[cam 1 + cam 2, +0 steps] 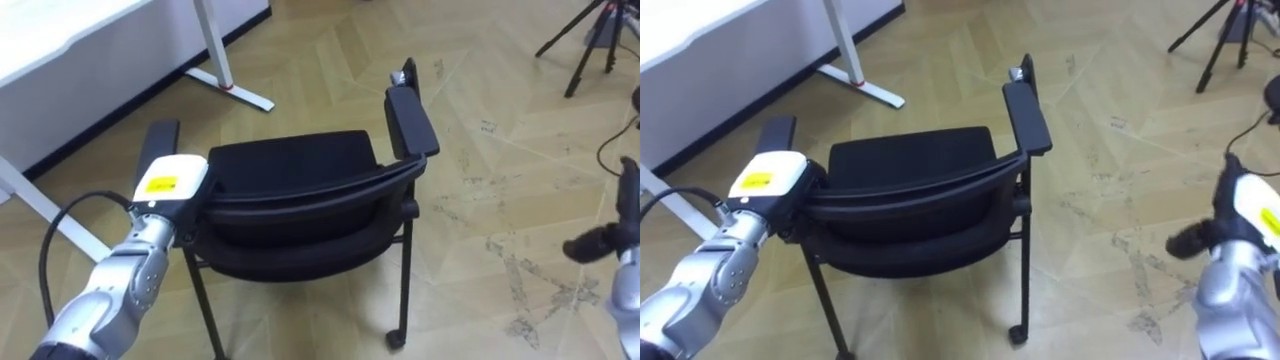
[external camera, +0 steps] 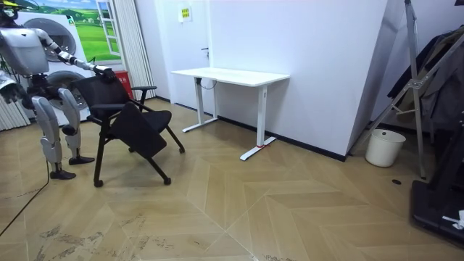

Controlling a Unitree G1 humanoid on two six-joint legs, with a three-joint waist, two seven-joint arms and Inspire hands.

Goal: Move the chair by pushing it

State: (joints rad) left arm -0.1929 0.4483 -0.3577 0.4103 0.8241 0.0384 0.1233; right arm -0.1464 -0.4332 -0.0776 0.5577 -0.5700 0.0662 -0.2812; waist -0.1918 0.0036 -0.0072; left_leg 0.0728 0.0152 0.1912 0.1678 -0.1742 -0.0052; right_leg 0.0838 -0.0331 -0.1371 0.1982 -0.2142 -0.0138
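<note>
The left hand (image 1: 170, 182) is at the chair (image 1: 290, 160) back, grip I can't tell; seemingly light, stiff, best pushed there.

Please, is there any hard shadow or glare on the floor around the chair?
Left eye view: the floor around the chair is evenly lit, no hard shadow, no glare; the grey patches look like scuff marks. Room view: soft light, no bright spot on the white wall.

White-backed robot hand (image 1: 172, 178), yellow label (image 1: 160, 186), silver forearm (image 1: 125, 285), black cable (image 1: 44, 270)
</note>
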